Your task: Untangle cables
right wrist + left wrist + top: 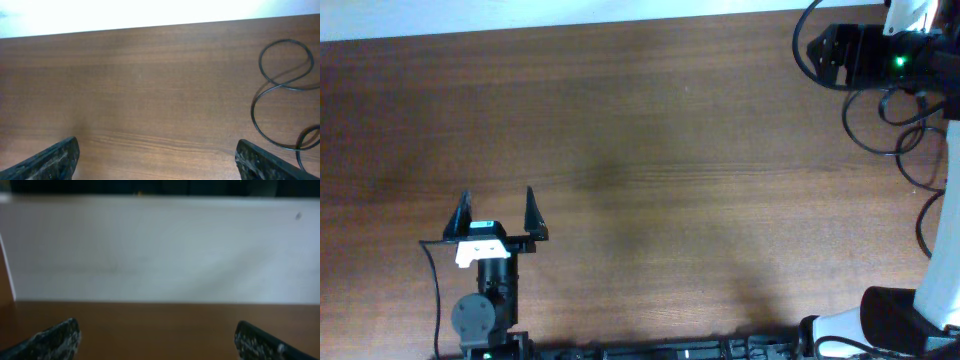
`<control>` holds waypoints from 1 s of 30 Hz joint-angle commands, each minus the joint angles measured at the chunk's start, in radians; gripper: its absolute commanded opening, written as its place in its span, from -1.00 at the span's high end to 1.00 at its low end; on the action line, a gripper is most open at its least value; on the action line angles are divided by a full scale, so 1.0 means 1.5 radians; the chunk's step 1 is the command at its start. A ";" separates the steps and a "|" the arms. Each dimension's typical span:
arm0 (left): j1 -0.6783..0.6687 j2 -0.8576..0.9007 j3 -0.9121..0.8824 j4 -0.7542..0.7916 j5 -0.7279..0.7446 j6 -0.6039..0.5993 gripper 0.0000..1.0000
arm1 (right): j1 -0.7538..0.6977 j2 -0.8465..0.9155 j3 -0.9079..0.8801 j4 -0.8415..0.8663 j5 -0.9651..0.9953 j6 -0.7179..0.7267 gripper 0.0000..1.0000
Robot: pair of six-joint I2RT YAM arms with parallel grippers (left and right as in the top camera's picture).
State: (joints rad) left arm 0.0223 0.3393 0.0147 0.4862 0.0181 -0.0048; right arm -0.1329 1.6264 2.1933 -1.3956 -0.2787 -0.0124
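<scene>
A thin black cable (274,82) lies in loose loops on the brown wooden table at the right of the right wrist view. In the overhead view black cable loops (856,135) show at the far right, below my right gripper. My right gripper (817,50) is open and empty at the far right corner, and its fingertips (157,160) frame bare wood left of the cable. My left gripper (497,205) is open and empty near the front left, far from the cable. Its wrist view (157,340) shows only table and a white wall.
The table's far edge (620,28) meets a white wall. The right arm's white link (940,270) and base stand at the front right. The left arm's base (480,320) sits at the front edge.
</scene>
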 commanded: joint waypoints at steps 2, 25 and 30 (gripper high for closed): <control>0.002 -0.039 -0.004 -0.158 -0.017 -0.007 -0.98 | 0.002 0.002 0.003 0.000 0.001 -0.007 -0.97; -0.001 -0.223 -0.004 -0.380 -0.014 -0.007 -0.98 | 0.002 0.002 0.003 0.000 0.001 -0.007 -0.97; 0.000 -0.223 -0.004 -0.380 -0.017 -0.001 -0.99 | 0.001 0.002 0.003 0.000 0.001 -0.007 -0.97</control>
State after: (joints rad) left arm 0.0227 0.0154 0.0109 -0.0761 -0.0002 -0.0048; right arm -0.1329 1.6268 2.1933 -1.3987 -0.2787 -0.0116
